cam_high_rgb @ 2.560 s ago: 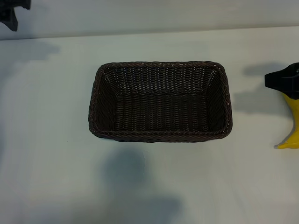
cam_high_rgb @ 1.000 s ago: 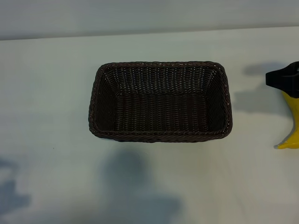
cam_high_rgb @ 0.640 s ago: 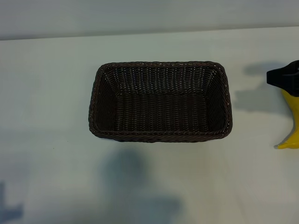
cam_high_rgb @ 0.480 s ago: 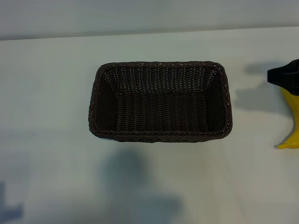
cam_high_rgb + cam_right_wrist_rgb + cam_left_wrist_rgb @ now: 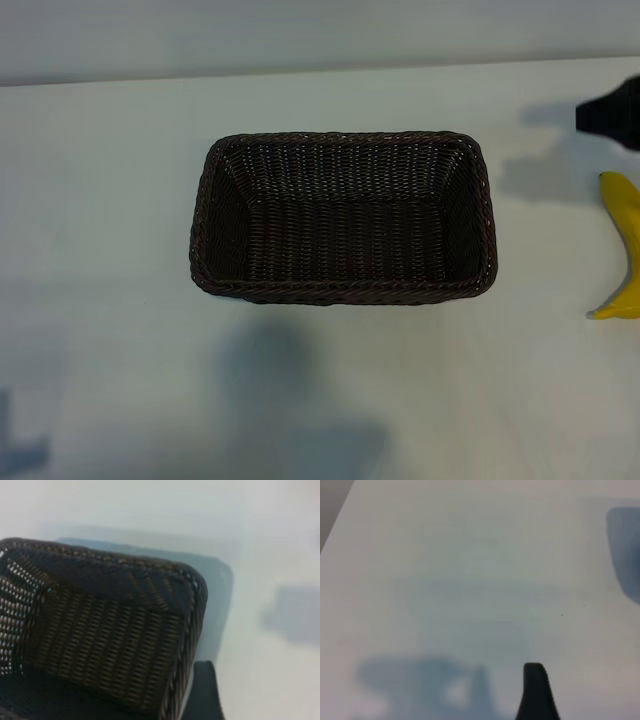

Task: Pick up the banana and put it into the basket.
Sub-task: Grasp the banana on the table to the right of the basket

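One basket (image 5: 343, 217), lying left of the right tool (image 5: 612, 114). One banana (image 5: 622, 247), just below that tool and apart from it. One pale surface (image 5: 100, 200) under both. Two tools counted; the left tool (image 5: 536, 692) shows only one dark finger.

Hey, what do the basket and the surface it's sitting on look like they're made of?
The basket looks like woven wicker or rattan, possibly a plastic imitation: dark brown strands in tight rows, a braided rim, slight sheen. The table looks like a smooth, matte white laminate or painted board; shadows fall soft and no grain shows.
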